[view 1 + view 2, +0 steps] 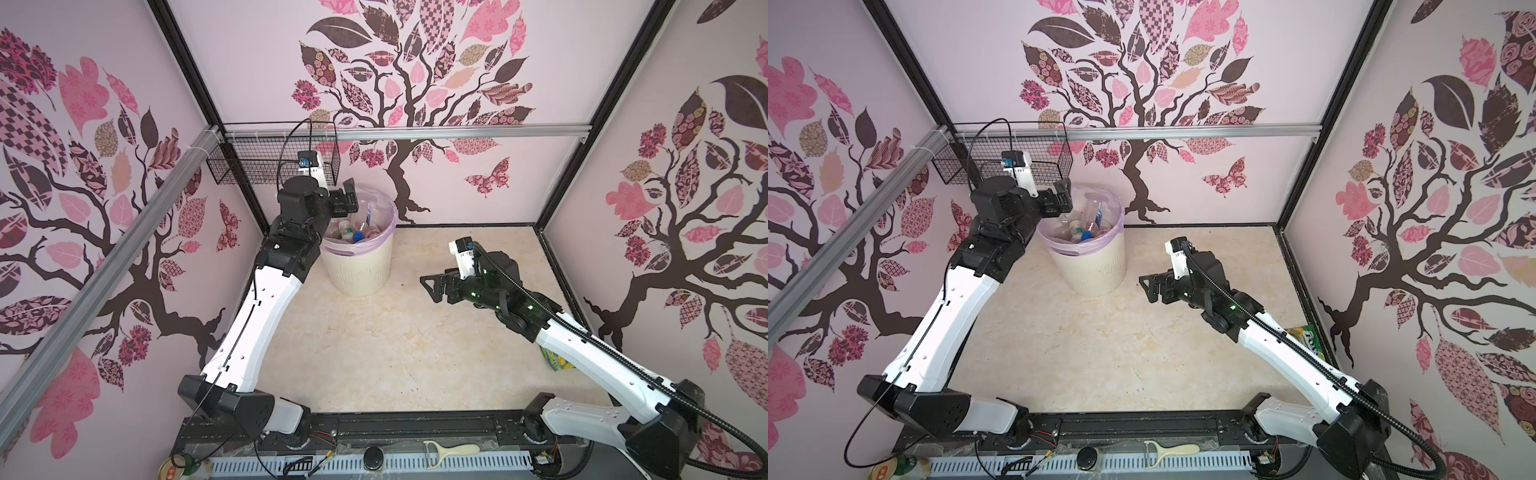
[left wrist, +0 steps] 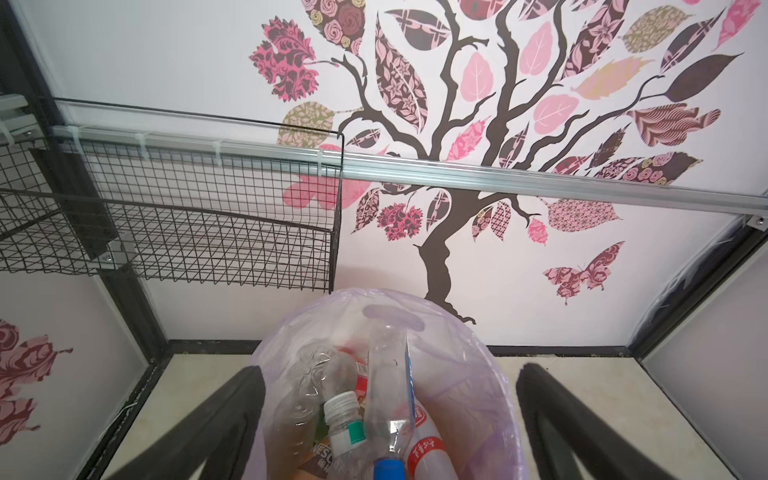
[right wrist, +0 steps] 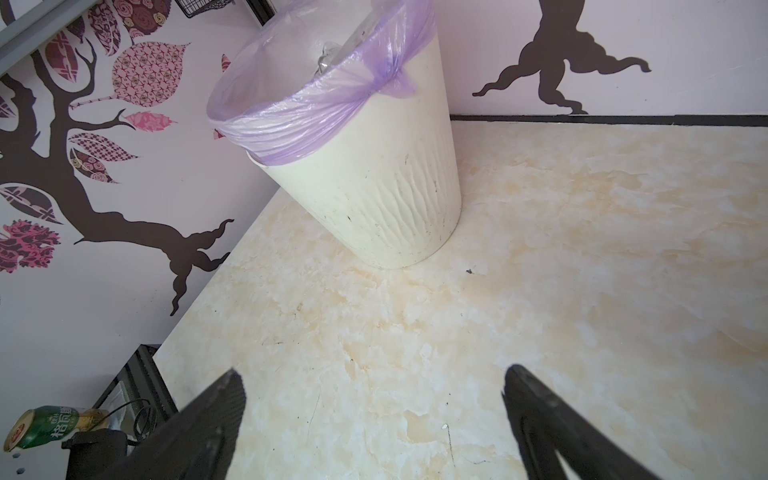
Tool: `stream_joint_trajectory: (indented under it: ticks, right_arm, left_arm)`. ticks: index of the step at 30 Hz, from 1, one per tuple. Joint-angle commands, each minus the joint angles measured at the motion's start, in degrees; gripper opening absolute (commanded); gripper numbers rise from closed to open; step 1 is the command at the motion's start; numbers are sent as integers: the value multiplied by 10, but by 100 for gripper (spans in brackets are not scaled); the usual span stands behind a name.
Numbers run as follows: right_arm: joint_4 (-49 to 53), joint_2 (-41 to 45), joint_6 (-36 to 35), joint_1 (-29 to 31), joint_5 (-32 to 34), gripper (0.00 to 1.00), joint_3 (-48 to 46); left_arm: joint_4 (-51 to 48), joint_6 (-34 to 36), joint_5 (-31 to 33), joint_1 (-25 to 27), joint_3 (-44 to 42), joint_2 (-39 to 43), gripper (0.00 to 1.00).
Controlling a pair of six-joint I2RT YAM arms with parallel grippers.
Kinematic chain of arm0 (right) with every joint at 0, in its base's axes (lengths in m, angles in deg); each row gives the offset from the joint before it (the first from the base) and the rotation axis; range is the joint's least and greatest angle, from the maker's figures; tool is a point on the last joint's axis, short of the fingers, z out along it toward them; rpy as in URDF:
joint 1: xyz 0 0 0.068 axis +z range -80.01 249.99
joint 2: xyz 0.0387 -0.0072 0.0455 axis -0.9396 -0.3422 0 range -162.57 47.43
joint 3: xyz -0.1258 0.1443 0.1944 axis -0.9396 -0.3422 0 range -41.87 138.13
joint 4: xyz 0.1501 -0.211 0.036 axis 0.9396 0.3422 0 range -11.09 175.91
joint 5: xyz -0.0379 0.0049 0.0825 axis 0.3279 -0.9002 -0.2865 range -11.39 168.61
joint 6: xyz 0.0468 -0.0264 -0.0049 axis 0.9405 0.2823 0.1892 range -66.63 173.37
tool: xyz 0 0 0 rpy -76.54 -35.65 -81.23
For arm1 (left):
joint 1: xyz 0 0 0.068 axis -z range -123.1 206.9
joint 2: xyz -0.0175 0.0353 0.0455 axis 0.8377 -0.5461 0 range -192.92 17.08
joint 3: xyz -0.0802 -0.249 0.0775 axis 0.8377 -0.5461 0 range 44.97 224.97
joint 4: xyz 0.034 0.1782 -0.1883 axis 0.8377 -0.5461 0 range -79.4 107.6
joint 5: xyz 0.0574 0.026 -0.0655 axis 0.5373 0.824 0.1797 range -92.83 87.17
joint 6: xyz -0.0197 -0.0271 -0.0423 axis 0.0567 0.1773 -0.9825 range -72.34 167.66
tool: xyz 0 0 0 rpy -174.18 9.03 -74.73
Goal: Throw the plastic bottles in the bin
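Front rail, nearest you: a cream peeler and a black knob lie on it, off the bench proper.

Bin: stands upright at the far left corner of the bench, its lilac liner bag folded over the rim, just below the wire basket on the back rail.

Plastic bottles: piled inside the bin. The left wrist view shows several, clear with white, blue and red caps, one lying neck-down on top of the heap.

Left gripper: poised over the bin's left rim, jaws spread wide, nothing between them.

Right gripper: well above the bench middle, to the right of the bin and apart from it, jaws wide too, empty.

Progress: you will find no bottle on the open bench in either top view. Only the green-yellow snack packet sits at the right edge, partly under the right arm, and it is not yours to bin. My judgement: task done or very nearly so. Check the strip hidden beneath the right arm before you call it.
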Motion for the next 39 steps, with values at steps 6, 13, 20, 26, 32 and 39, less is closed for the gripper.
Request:
stream_joint_trajectory:
  ticks: [6, 13, 20, 26, 32, 39]
  right_arm:
    - [11, 19, -9, -3, 83, 99, 14]
    - [-8, 11, 75, -113, 192, 99, -15]
    - [-214, 5, -15, -119, 430, 100, -171]
    - [-410, -34, -150, -124, 583, 99, -278]
    - [-455, -92, -142, -159, 601, 99, -315]
    - [-619, -174, -182, -160, 659, 99, -389]
  left_arm:
    - [19, 19, 61, -16, -144, 84, 98]
    - [67, -8, 161, -110, -382, 201, 98]
    - [301, -24, 244, -133, -613, 222, 99]
    - [419, -71, 257, -133, -683, 85, 99]
    - [513, -39, 212, -133, -709, 32, 98]
    - [585, 50, 124, -139, -703, -8, 98]
